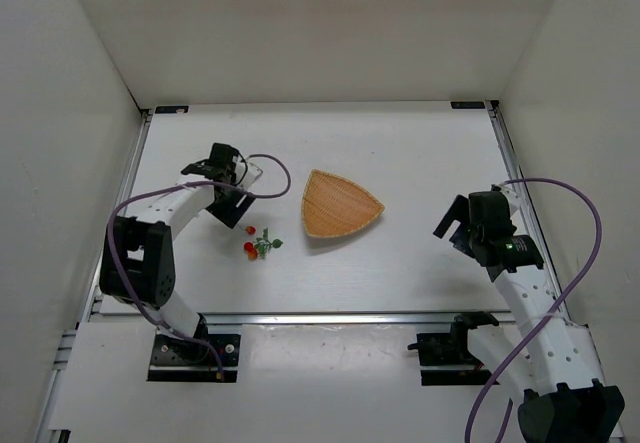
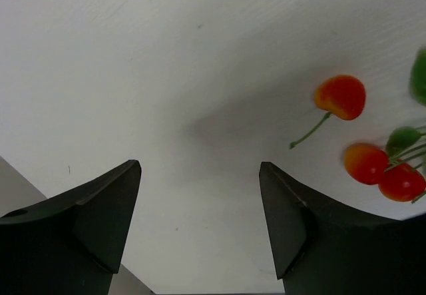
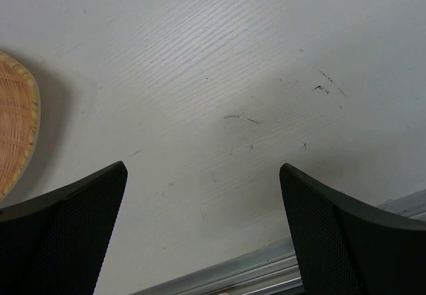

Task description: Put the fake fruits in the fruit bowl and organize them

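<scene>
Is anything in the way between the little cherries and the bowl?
No, nothing visible. Only bare table lies between the cherries and the bowl. The left gripper is open beside the cherries.

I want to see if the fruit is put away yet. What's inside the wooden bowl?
Nothing: the fruit bowl shows only its bare woven bottom from above, with nothing covering it. The fake fruits lie on the table left of it.
</scene>
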{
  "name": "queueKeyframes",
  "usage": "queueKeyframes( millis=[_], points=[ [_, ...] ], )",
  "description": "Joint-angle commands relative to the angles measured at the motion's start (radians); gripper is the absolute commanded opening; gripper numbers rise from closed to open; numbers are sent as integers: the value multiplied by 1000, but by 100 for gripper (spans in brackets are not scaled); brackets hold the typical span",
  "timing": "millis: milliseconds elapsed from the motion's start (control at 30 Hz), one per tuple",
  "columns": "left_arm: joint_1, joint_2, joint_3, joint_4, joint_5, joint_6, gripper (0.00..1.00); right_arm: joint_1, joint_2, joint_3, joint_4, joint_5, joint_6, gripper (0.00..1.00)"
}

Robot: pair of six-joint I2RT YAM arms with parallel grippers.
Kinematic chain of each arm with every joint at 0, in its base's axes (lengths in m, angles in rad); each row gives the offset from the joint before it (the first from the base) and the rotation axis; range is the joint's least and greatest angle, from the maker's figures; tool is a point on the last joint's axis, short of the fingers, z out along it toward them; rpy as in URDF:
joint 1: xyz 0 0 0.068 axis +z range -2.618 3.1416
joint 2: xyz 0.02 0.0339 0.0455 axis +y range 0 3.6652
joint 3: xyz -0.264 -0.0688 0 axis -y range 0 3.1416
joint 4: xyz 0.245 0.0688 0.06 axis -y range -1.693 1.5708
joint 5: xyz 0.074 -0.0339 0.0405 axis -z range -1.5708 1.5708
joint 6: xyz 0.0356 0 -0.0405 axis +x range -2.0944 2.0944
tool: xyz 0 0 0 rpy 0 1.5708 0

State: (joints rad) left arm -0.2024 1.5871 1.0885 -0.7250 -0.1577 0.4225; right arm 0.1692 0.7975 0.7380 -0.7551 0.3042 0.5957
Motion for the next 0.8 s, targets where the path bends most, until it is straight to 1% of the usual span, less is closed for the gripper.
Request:
queueKeyframes(
  millis=[0,67,100,133,167,200,267,333,467,500,600,633,667,767],
  points=[
    [-46,4,27,-5,3,130,82,-4,-14,-6,25,-7,4,99],
    [-78,14,27,-14,27,150,80,-4,-14,-17,25,-7,4,99],
    [-78,14,27,-25,41,163,77,-4,-14,-17,25,-7,13,99],
    [-87,14,27,-39,58,163,77,-4,-14,-17,25,-7,13,99],
    [-97,14,27,-65,93,174,74,-4,-4,-17,25,-7,13,99],
    [-97,14,27,-74,105,174,74,-4,-4,-17,25,-7,13,99],
    [-126,26,27,-74,106,174,74,-4,15,-8,25,-7,13,99],
    [-163,46,36,-74,77,174,73,-4,25,-8,25,-7,13,99],
    [-192,112,47,-83,38,165,62,-4,35,3,25,-7,4,99],
    [-192,141,59,-83,24,156,55,-4,35,3,25,-7,4,99],
    [-192,177,80,-83,15,147,49,-4,35,12,25,-7,-5,99],
    [-192,189,91,-83,15,147,44,-4,35,12,25,4,-5,99],
    [-192,189,91,-83,15,136,43,-4,26,12,25,4,-5,99],
    [-192,198,111,-83,4,136,43,-4,16,3,16,13,-5,99]
  ],
)
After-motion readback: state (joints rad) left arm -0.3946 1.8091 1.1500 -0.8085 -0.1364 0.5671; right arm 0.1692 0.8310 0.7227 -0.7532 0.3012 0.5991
